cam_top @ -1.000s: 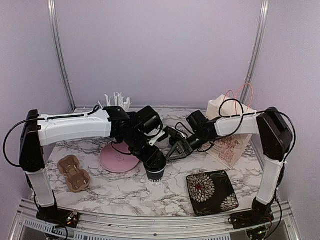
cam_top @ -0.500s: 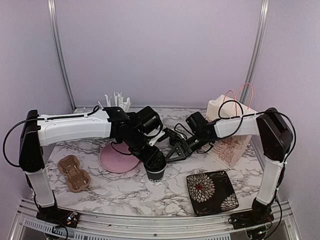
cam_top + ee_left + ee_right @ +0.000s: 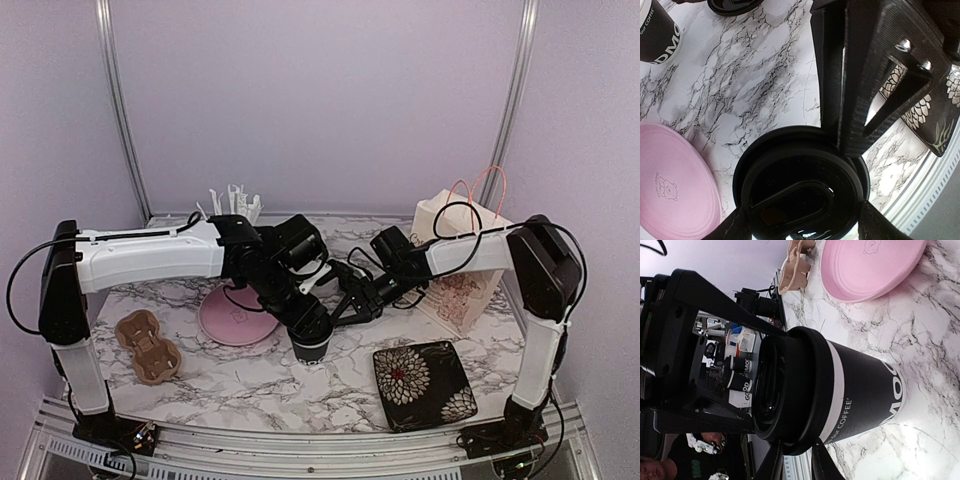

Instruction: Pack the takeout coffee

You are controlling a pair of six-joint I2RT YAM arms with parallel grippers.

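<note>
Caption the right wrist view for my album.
Lidded black coffee cup standing on the marble table, pink plate beyond.

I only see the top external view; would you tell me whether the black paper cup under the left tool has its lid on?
Observer: Yes; the left wrist view shows a round black plastic lid on the black paper cup.
Operator: Thank you. Where is the right tool?
Observer: Its fingers stand close together at that lid's rim, per the right wrist view.
Operator: Is there another cup?
Observer: Yes; the left wrist view shows a second black paper cup apart from the pink round plate.
</note>
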